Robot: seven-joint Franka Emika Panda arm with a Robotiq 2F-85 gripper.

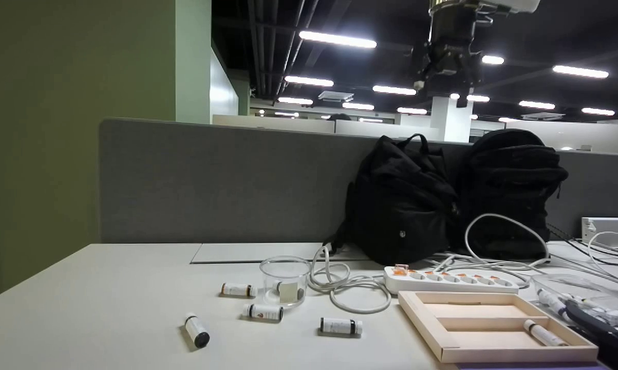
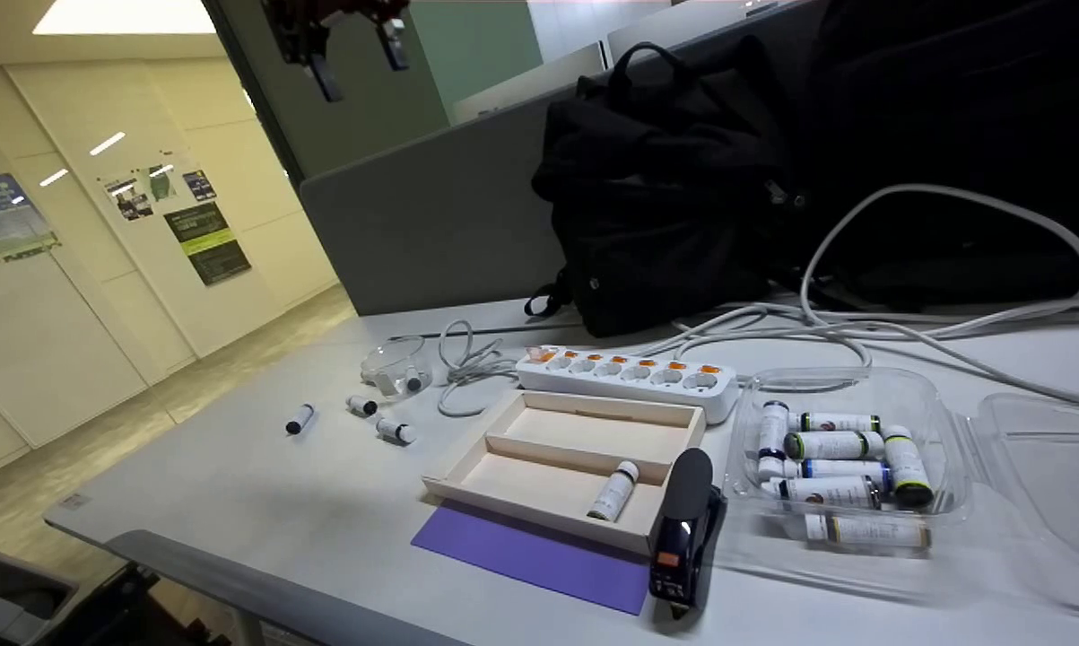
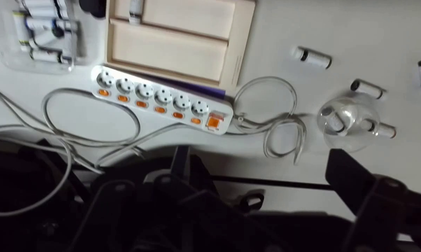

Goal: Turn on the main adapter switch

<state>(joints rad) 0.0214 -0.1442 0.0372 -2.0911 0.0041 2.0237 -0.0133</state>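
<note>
The main adapter is a long white power strip that lies on the table in both exterior views (image 1: 450,284) (image 2: 633,383) and in the wrist view (image 3: 154,99). Its sockets look empty, and small orange buttons run along one side. The switch is the larger orange rocker at one end of the strip (image 1: 401,269) (image 2: 540,355) (image 3: 213,121), with a clear reddish cover piece beside it. My gripper is high above the table in both exterior views (image 1: 441,93) (image 2: 363,79). In the wrist view its fingers (image 3: 259,154) are wide apart with nothing between them.
A pale wooden frame (image 1: 514,354) lies against the strip. Black backpacks (image 1: 406,205) stand behind it against a grey partition (image 1: 226,185). Looped white cables (image 3: 280,140), a clear cup (image 1: 285,277), loose small bottles (image 1: 341,326), a stapler (image 2: 685,525) and a clear box of bottles (image 2: 848,377) are around it.
</note>
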